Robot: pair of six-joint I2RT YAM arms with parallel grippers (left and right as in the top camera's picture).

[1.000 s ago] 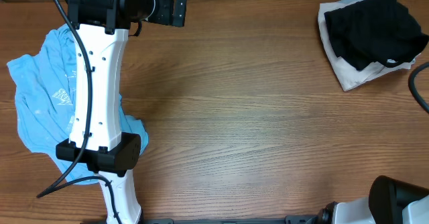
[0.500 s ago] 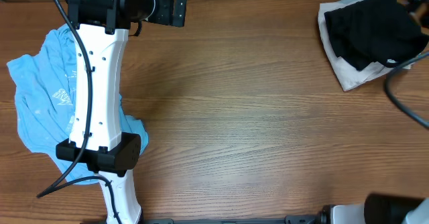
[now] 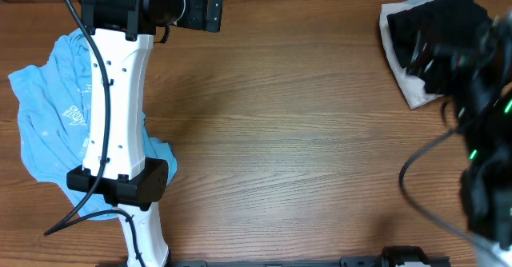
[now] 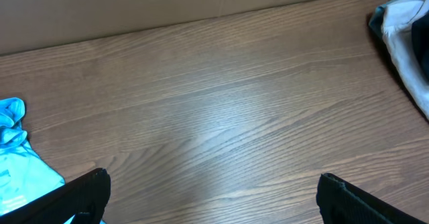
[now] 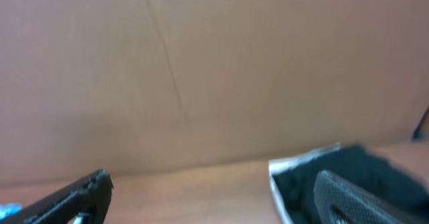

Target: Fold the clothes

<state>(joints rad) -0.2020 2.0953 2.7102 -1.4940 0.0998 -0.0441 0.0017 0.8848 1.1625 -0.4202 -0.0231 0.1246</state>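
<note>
1. The blue shirt (image 3: 44,115) lies crumpled at the worktop's (image 3: 304,139) left edge, partly under the left arm (image 3: 116,99). The black top (image 3: 436,27) sits bunched on white cloth (image 3: 410,87) in the far right corner, well apart.
2. The wrist views show the fingers: left hand (image 4: 213,180) and right hand (image 5: 211,180) are both spread wide, holding nothing.
3. Overhead, the right arm (image 3: 480,139) is a blur over the black top.

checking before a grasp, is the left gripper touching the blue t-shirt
Apart: overhead shows the left gripper beyond the blue T-shirt, bare table between them.
</note>
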